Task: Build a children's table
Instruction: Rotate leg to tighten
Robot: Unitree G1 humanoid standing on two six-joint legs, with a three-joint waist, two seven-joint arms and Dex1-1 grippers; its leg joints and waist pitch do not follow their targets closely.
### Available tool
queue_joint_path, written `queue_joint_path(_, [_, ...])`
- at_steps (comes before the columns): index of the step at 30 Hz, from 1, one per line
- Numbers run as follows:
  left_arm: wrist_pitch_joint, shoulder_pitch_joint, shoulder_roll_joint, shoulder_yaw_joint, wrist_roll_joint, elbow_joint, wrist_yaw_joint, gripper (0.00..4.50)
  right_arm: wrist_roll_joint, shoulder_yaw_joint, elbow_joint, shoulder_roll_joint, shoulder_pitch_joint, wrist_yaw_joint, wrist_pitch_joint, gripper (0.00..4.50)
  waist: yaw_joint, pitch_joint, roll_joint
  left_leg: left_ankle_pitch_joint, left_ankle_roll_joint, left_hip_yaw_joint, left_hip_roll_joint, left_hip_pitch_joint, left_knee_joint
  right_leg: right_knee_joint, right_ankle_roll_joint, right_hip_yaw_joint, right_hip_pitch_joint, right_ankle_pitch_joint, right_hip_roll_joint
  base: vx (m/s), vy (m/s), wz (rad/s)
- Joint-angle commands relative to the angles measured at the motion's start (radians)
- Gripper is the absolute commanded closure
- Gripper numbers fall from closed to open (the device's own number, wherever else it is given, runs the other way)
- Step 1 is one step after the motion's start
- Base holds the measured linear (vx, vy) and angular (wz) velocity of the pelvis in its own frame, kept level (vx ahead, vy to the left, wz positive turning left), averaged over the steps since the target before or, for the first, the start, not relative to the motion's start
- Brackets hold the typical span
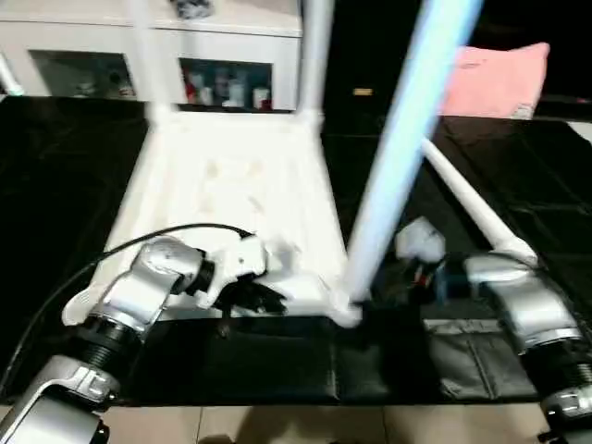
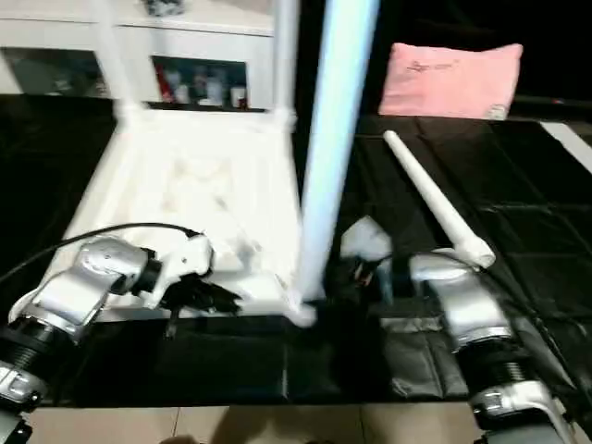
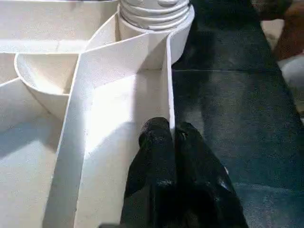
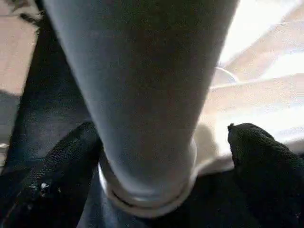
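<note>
The white tabletop lies underside up on the black mat. A leg stands in each far corner socket. A third leg rises from the near right socket, and my right gripper stands open around its base, one finger clearly apart from the tube. Another leg lies loose on the mat to the right. My left gripper is shut on the tabletop's near rim wall, close to the socket that holds the third leg.
A white cabinet with glass doors stands behind the tabletop. A pink pillow rests at the back right. The black mat ends at pale floor along the near edge. A black cable arcs over my left forearm.
</note>
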Motion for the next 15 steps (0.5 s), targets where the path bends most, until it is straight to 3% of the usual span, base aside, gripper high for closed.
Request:
queue_joint_path(1, [-0.035, -0.036, -0.013, -0.045, -0.004, -0.007, -0.055, 4.50, -0.005, 0.015, 0.024, -0.008, -0.029, 0.042, -0.019, 0.06, -0.009, -0.068, 0.003, -0.162, 0.057, -0.004, 0.040, 0.005, -0.067, -0.059, -0.173, 0.073, 0.062, -0.253, -0.069, 0.000, 0.000, 0.00])
queue_joint_path(6, [-0.054, -0.045, -0.016, -0.048, 0.000, 0.011, -0.066, 4.50, 0.005, 0.029, 0.059, -0.005, -0.055, 0.083, -0.029, 0.06, -0.009, -0.067, 0.000, -0.170, 0.057, -0.004, 0.038, 0.003, -0.065, -0.066, -0.155, 0.072, 0.062, -0.305, -0.070, 0.000, 0.000, 0.00])
queue_joint_path(7, [-0.057, -0.046, -0.015, -0.048, 0.000, 0.013, -0.068, 4.50, 0.008, 0.030, 0.069, -0.003, -0.061, 0.090, -0.033, 0.33, -0.008, -0.067, 0.000, -0.169, 0.057, -0.003, 0.037, 0.004, -0.065, -0.066, -0.155, 0.072, 0.061, -0.308, -0.069, 0.000, 0.000, 0.00])
queue_joint_path(15, [-0.081, -0.052, -0.012, -0.050, 0.004, 0.035, -0.070, 4.50, 0.028, 0.031, 0.083, -0.004, -0.066, 0.145, -0.022, 0.96, -0.007, -0.067, 0.000, -0.165, 0.059, -0.004, 0.038, 0.001, -0.064, -0.063, -0.156, 0.072, 0.063, -0.298, -0.069, 0.000, 0.000, 0.00])
